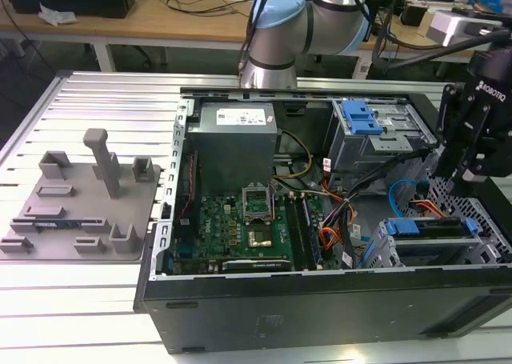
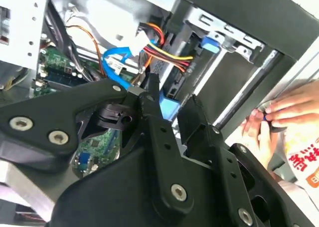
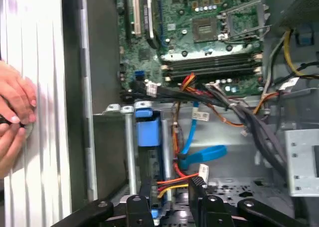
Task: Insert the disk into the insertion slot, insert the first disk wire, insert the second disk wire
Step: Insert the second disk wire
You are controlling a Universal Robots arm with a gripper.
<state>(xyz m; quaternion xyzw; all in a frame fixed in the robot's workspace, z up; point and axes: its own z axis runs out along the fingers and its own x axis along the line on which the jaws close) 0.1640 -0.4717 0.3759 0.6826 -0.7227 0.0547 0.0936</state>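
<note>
Leftmost in the exterior view, a grey fixture plate (image 1: 76, 208) lies on the desk (image 1: 48, 300) beside the open computer case (image 1: 320, 300). Inside the case, the motherboard (image 1: 240, 224) sits below the power supply (image 1: 234, 140). Further right, the disk (image 1: 428, 228) with its blue carrier lies in the slot (image 1: 384, 252), the low perforated cage near the case's front corner, below the taller bay with the blue latch (image 1: 360, 118). Red, yellow and blue wires (image 3: 192, 157) run beside the disk. At the exterior view's right, the gripper (image 1: 464, 172) hangs just above the disk; its fingers (image 2: 149, 102) are parted, grasping nothing. A person's hand (image 3: 15, 117) rests on the desk outside the case.
</note>
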